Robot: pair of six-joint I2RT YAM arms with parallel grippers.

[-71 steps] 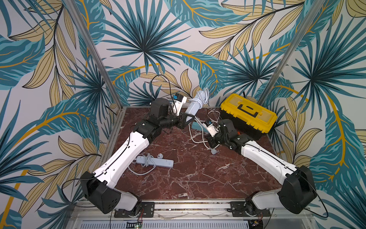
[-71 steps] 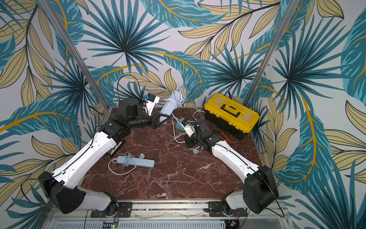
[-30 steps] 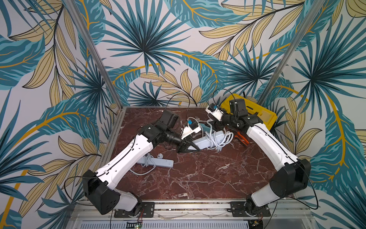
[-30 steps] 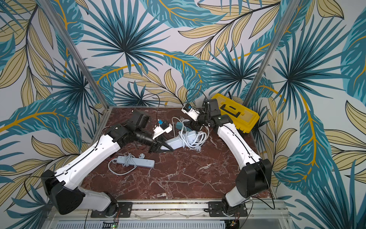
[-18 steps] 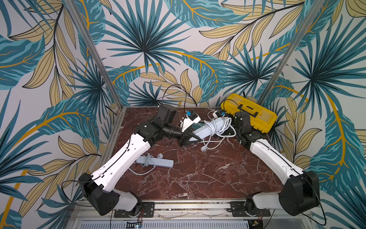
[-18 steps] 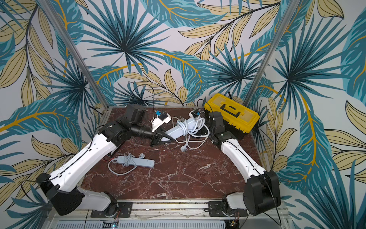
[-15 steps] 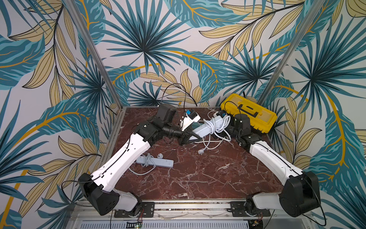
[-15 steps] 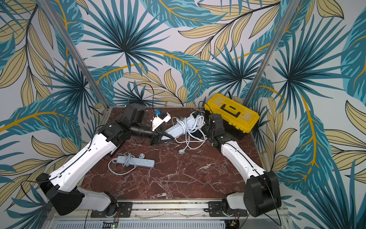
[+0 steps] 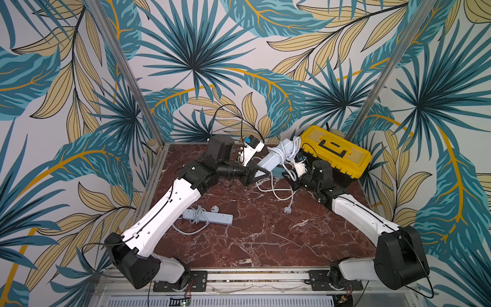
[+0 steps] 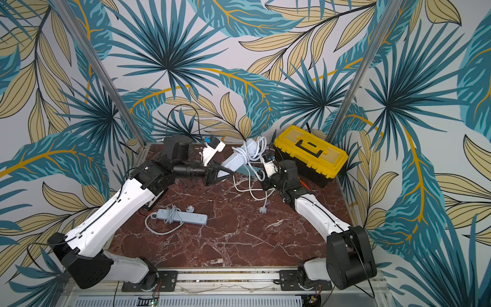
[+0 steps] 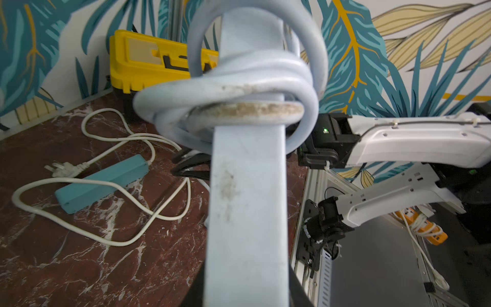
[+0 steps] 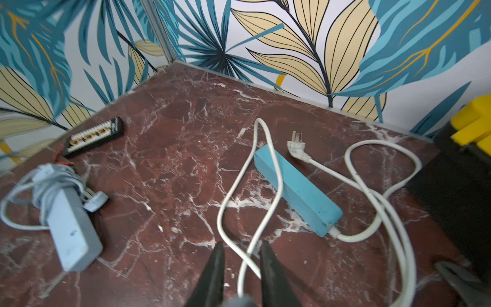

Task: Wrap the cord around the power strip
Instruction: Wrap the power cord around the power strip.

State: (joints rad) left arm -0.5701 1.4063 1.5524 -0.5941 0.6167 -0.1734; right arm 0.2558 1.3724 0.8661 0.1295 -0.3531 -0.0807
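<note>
Left fingers (image 9: pixel 261 174) clamp the lower end of the strip (image 9: pixel 273 159), holding it clear of the bench (image 9: pixel 265 239) and tilted up toward the toolbox (image 9: pixel 334 151) at the back right. Several turns of the cord (image 11: pixel 239 79) circle the raised half of the strip. Some sit tight against the body and others stand off as slack loops. The left wrist view shows brown scuffing on two of the turns.

From the turns the cord drops between the two arms in a loose curve. It ends in a plug (image 9: pixel 288 210) hanging in the air below the right gripper.

Right fingers (image 12: pixel 215 271) are closing well above the bench, near the toolbox, with a stretch of the loose cord between them.

Under the raised strip, a teal strip (image 12: pixel 297 191) lies flat on the bench. Its own white lead (image 12: pixel 382 143) is spread in wide loops, and a second plug (image 12: pixel 295 143) lies just beside it.

At the front left, near the left forearm, lies a grey strip (image 9: pixel 210 216). Its lead is bundled around one end, and one loop trails onto the bench.
</note>
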